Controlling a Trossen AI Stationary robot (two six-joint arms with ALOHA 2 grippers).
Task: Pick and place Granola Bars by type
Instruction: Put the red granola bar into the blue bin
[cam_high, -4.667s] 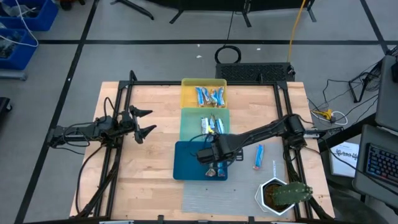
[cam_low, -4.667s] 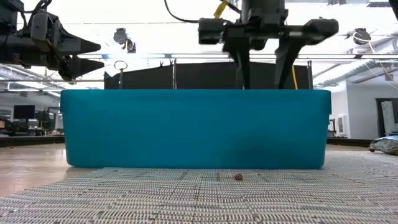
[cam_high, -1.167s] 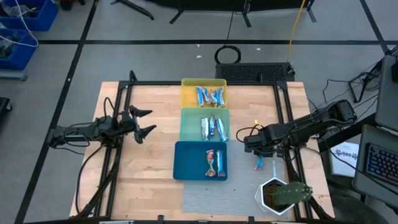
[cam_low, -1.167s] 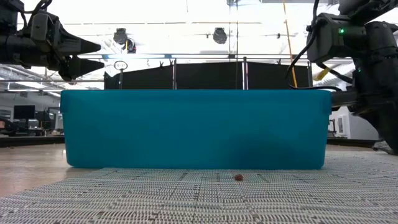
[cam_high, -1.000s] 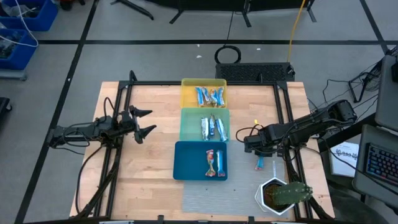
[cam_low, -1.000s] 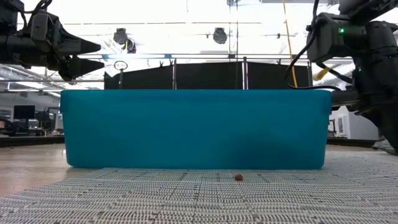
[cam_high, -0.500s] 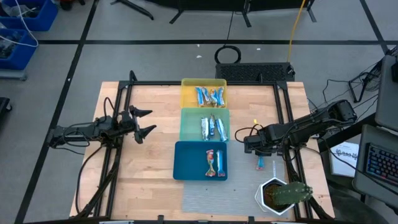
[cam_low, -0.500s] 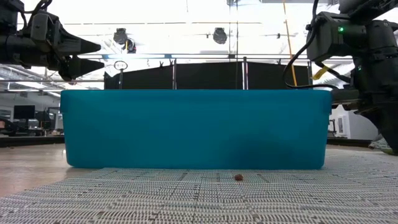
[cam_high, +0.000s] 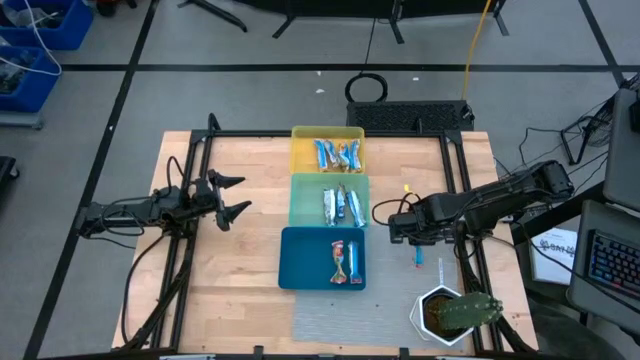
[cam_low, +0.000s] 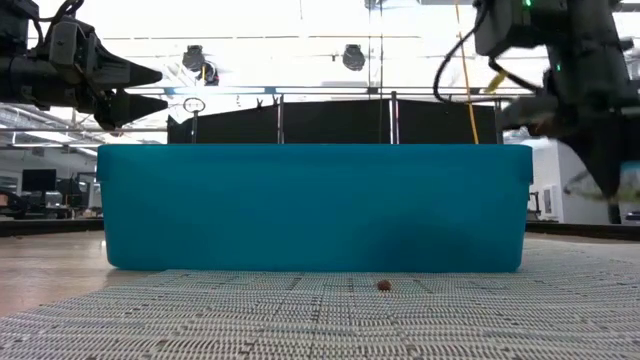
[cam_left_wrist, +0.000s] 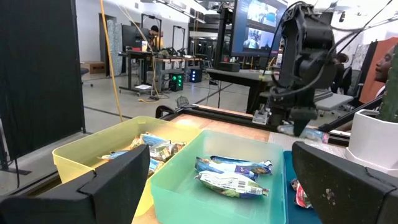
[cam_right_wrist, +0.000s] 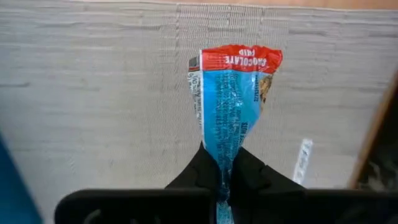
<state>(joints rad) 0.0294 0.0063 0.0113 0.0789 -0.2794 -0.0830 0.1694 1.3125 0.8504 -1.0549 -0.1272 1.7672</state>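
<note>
Your right hand (cam_right_wrist: 225, 167) is clamped on a blue, red-topped granola bar (cam_right_wrist: 233, 96), lifted above the counter (cam_high: 250, 180) right of the blue tray (cam_high: 300, 262). Your left hand (cam_high: 235, 196), fingers spread, waits far left.

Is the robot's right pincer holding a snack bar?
Yes, the right pincer is pinched shut on the end of a blue snack bar with a red top, and the bar hangs above the grey mat.

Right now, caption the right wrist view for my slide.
Right pincer shut on a blue granola bar with a red end, hanging over the grey mat.
</note>
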